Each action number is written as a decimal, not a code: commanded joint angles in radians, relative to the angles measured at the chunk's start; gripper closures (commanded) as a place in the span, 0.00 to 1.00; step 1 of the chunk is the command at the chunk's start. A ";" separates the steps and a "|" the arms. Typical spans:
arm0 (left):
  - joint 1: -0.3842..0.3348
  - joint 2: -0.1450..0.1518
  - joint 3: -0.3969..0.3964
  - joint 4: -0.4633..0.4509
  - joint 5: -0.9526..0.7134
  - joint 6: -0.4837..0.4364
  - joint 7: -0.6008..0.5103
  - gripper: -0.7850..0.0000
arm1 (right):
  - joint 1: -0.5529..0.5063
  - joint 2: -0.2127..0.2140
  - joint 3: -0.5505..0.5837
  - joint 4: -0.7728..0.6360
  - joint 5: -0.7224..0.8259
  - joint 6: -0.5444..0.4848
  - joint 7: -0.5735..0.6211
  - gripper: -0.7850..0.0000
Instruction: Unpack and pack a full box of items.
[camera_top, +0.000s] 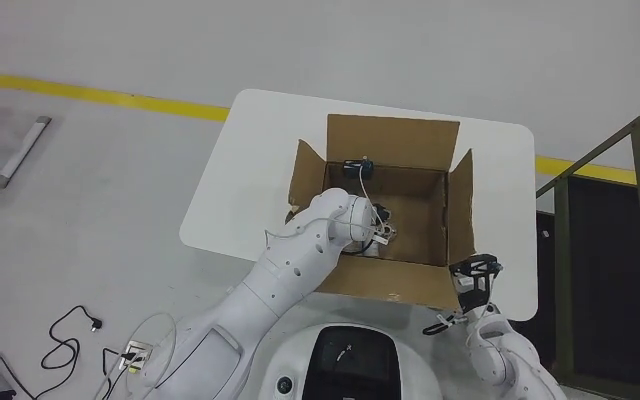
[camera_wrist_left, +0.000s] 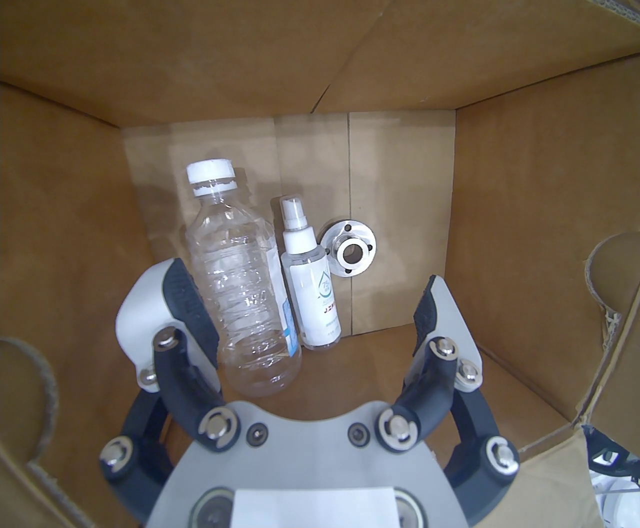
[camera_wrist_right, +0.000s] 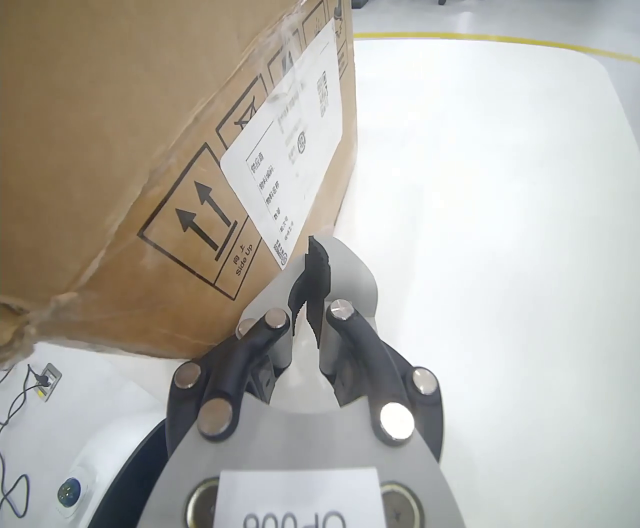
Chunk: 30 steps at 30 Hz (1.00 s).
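Note:
An open cardboard box (camera_top: 460, 215) stands on the white table (camera_top: 250, 170). My left arm is down inside it, and my left gripper (camera_wrist_left: 310, 300) hangs open over the box floor. A clear empty water bottle (camera_wrist_left: 240, 280) with a white cap lies close to one of the fingers (camera_wrist_left: 187, 305), without touching it that I can tell. A small white spray bottle (camera_wrist_left: 310, 290) lies beside it, and a shiny metal flange (camera_wrist_left: 350, 248) rests just past that. My right gripper (camera_wrist_right: 312, 270) is shut and empty, outside the box near its corner (camera_wrist_right: 320, 150).
The box walls (camera_wrist_left: 525, 225) close in on all sides of the left gripper. Its flaps (camera_top: 395, 135) stand open. A small dark camera with a white cord (camera_top: 358, 167) sits on the left wrist. Bare tabletop (camera_wrist_right: 500, 200) stretches past the right gripper.

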 joint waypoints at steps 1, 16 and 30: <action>0.000 0.000 0.000 0.000 0.000 0.000 0.000 0.00 | -0.004 -0.001 0.000 -0.002 0.005 -0.004 0.005 1.00; 0.022 0.004 -0.007 0.000 0.037 0.000 0.017 0.00 | -0.121 0.010 0.151 -0.221 -0.056 0.061 -0.051 1.00; -0.033 -0.039 0.024 0.141 0.044 0.046 -0.020 0.00 | -0.176 0.012 0.214 -0.326 -0.108 0.086 -0.022 1.00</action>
